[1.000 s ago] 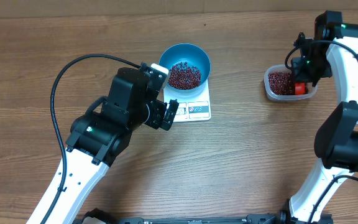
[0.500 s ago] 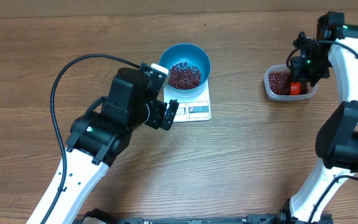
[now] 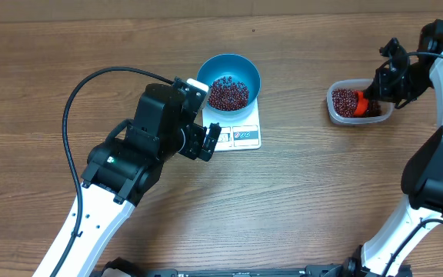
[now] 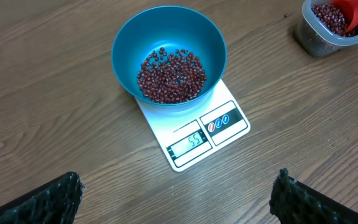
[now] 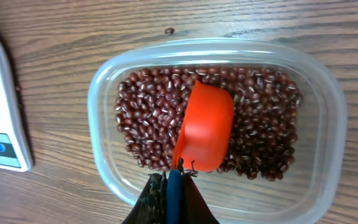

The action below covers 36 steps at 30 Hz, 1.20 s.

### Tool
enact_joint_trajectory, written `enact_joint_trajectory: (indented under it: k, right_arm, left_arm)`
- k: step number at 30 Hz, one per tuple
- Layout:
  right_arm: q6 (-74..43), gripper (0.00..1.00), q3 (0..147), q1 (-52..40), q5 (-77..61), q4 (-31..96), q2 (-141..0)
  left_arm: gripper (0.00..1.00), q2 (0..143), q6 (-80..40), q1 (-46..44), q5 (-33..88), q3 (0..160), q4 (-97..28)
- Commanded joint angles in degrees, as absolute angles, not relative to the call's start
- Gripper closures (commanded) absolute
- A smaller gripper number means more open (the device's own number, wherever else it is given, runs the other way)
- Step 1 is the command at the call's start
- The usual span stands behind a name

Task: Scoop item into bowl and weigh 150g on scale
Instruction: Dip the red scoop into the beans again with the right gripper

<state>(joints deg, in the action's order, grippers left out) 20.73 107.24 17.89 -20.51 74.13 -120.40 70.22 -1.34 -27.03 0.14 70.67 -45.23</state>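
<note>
The blue bowl point(image 3: 241, 68) stands on the white scale point(image 3: 244, 137) and holds a heap of dark red beans point(image 3: 228, 93). From the left wrist, the bowl point(image 4: 166, 28), its beans point(image 4: 171, 76) and the scale point(image 4: 229, 127) with its lit display lie ahead. My left gripper point(image 3: 210, 142) point(image 4: 178, 186) hangs open just in front of the scale with nothing between its fingers. My right gripper point(image 3: 379, 91) point(image 5: 173, 186) is shut on the blue handle of an orange scoop point(image 5: 207, 124) point(image 3: 362, 104). The scoop's cup is dipped into the beans point(image 5: 148, 118).
A clear plastic tub point(image 5: 328, 124) point(image 3: 335, 114) full of beans sits on the right of the wooden table. A stray bean point(image 5: 169, 30) lies just beyond it. The left arm's black cable point(image 3: 75, 96) arcs over the left side.
The right wrist has swung out to the right and tilted, and the orange scoop has shifted slightly left inside the tub. The left arm, bowl and scale have not moved.
</note>
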Motion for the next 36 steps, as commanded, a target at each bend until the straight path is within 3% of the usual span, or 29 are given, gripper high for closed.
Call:
enact_joint_trajectory:
  k: [1, 36]
  right_arm:
    - [21.3, 0.96, 106.83, 18.2, -24.62, 73.97, -120.57]
    - [21.1, 0.96, 98.21, 23.86, -30.59, 71.18, -121.14]
  left_arm:
    - [0.0, 70.46, -1.72, -27.27, -0.49, 70.22, -45.23]
    - [0.0, 70.46, -1.72, -27.27, -0.49, 70.22, -45.23]
